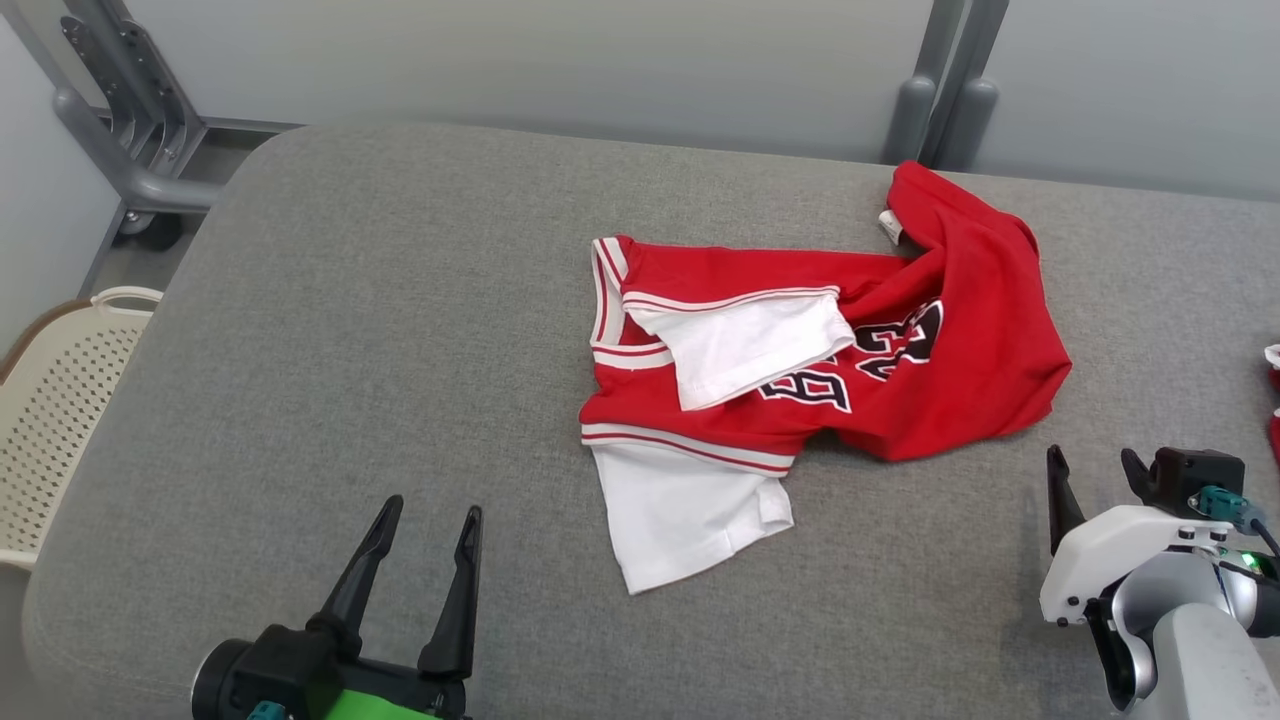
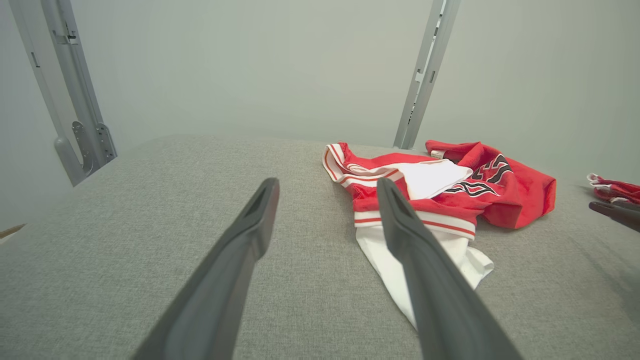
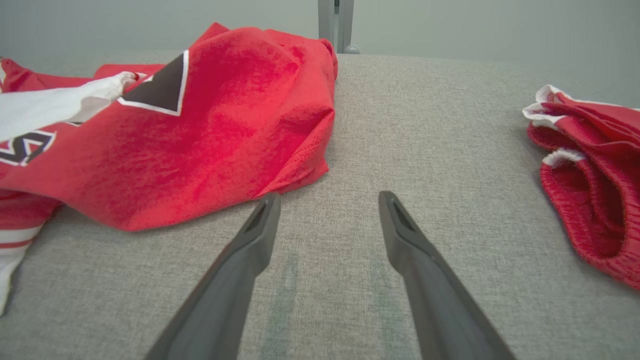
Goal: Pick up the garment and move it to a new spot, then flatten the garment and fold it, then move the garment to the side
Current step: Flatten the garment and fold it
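- My left tool (image 1: 432, 506) hangs over the near edge of the bench (image 1: 350, 330), fingers spread wide with nothing between them.
- My right tool (image 1: 1092, 455) is at the near right, spread just as wide and empty. Its tips stop just short of the nearest red fold. I'd say the two are parked either side so they can come in on the cloth from both ends.
- The jersey (image 1: 980, 330) lies crumpled on the bench, a little right of centre and untouched. The red body is bunched up, one white sleeve flops toward me and another is folded across the chest.
- Lifting it looks like the step in hand; none of the task is done yet.
- There's black lettering (image 1: 900, 345) edged in white on the chest, but it's buckled by the folds and I can't read it for sure.
- A small white tag (image 1: 890, 226) sits at the jersey's far edge, too small to read.
- Another red-and-white piece of clothing (image 3: 590, 170) lies well apart to the right.
- At far left, below the bench, there's a pale perforated basket (image 1: 60, 420).
- Beyond it all, grey posts (image 1: 940, 90) stand against the wall.
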Controlling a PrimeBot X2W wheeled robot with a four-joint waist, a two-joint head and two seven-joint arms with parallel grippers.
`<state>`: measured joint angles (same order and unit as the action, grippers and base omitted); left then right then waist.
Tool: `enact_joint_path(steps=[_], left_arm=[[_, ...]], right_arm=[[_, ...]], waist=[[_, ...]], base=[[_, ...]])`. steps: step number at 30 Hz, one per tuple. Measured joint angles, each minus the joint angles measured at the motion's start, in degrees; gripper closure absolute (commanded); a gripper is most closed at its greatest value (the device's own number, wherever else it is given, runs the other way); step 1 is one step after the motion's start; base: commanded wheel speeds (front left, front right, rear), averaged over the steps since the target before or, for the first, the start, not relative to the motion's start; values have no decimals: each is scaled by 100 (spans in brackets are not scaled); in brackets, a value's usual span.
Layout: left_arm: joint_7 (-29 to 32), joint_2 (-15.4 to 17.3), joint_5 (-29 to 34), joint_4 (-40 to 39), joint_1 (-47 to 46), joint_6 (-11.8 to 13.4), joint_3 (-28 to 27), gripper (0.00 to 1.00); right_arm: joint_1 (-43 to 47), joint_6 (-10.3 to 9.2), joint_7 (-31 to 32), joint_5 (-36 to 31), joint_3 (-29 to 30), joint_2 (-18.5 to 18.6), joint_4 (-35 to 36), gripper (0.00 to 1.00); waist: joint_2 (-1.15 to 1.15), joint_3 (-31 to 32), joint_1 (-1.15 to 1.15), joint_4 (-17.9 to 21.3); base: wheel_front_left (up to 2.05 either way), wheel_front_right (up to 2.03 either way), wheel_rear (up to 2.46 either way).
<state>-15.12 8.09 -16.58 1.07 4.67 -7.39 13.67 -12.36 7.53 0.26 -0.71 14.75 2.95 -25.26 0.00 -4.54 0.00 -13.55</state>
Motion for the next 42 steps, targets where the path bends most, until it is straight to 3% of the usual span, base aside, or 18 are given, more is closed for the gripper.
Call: enact_joint_path(steps=[21, 32, 36, 38, 41, 42], left_arm=[[0, 24, 0, -4, -143, 0, 44, 0], [0, -9, -2, 15, -241, 0, 49, 0], [0, -20, -11, 25, -243, 0, 37, 0], [0, -25, -29, 34, -244, 0, 36, 0], [0, -31, -32, 42, -247, 0, 46, 0], [0, -29, -34, 51, -283, 0, 79, 0]], right_arm=[[-730, 0, -491, 103, -16, -14, -1137, 0], [-1124, 0, -693, -269, 312, -15, -1700, 0], [-1193, 0, -753, -357, 435, -16, -1807, 21], [-1233, 0, -789, -388, 474, -15, -1870, 53], [-1272, 0, -827, -408, 509, -15, -1926, 59], [-1397, 0, -900, -475, 531, -15, -2100, 89]], waist=[[0, -426, 0, -224], [0, -585, 0, -250], [0, -590, 0, -232], [0, -590, 0, -213], [0, -586, 0, -199], [0, -581, 0, -190]], base=[[0, 0, 0], [0, 0, 0], [0, 0, 0], [0, 0, 0], [0, 0, 0], [0, 0, 0]])
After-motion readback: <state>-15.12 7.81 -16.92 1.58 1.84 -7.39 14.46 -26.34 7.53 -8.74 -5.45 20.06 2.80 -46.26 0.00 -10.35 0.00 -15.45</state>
